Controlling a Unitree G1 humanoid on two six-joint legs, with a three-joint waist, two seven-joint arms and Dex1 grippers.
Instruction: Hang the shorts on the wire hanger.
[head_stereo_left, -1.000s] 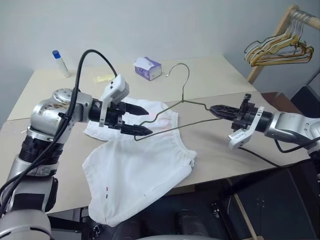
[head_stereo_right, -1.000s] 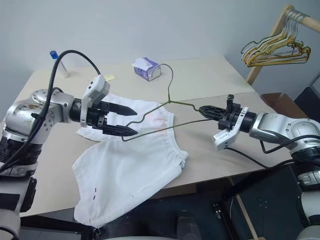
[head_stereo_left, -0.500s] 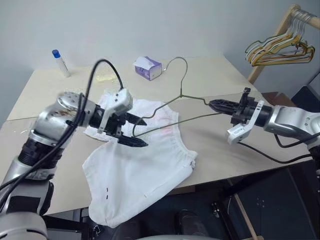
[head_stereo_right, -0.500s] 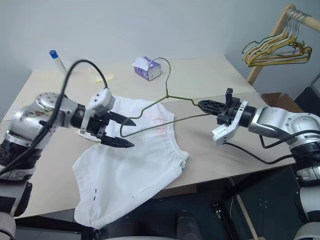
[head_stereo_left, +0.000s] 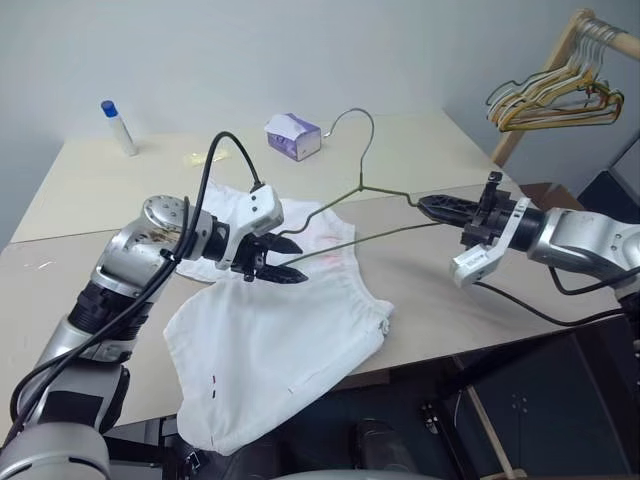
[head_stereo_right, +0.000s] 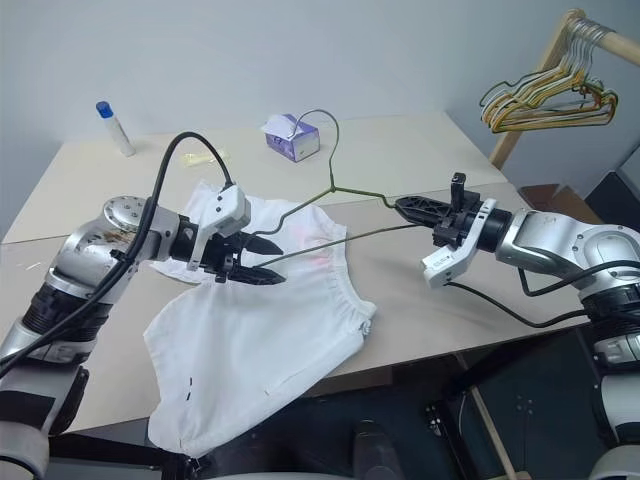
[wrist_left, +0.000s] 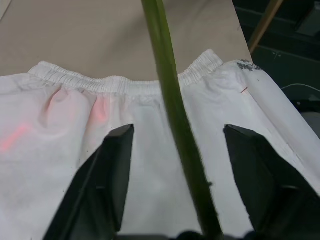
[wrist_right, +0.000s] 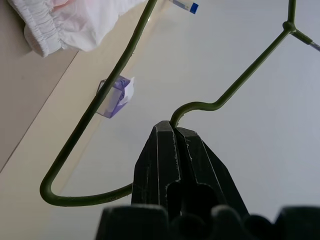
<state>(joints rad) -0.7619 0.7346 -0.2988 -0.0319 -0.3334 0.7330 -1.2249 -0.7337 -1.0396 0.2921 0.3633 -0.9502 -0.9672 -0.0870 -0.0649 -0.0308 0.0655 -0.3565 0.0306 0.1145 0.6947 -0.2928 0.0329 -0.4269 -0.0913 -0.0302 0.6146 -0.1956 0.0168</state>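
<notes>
Shorts (head_stereo_left: 280, 340) of thin white fabric lie spread on the beige table (head_stereo_left: 430, 150), one leg hanging over the near edge, the gathered waistband running along the side toward the right arm, and a faint pink smudge near the upper part.

Right gripper (head_stereo_left: 428, 208) has its jaws pressed together on one corner of the wire hanger (head_stereo_left: 360, 186), pinching the thin grey-green wire where it bends; the right wrist view shows the wire running out from between the closed black fingers (wrist_right: 175, 150). The hanger is held above the table, its hook curving upward toward the tissue box (head_stereo_left: 293, 136) and its long lower bar reaching across over the shorts to the left gripper (head_stereo_left: 290, 257).

Left gripper sits low over the upper part of the shorts with its jaws spread; in the left wrist view the hanger's bar passes between the two fingers (wrist_left: 107, 175) without visibly touching either, with the white fabric just below.

A marker with a blue cap (head_stereo_left: 118, 126) stands at the far left of the table. Bunched yellowish hangers (head_stereo_left: 555, 95) hang on a wooden rack at the far right.
</notes>
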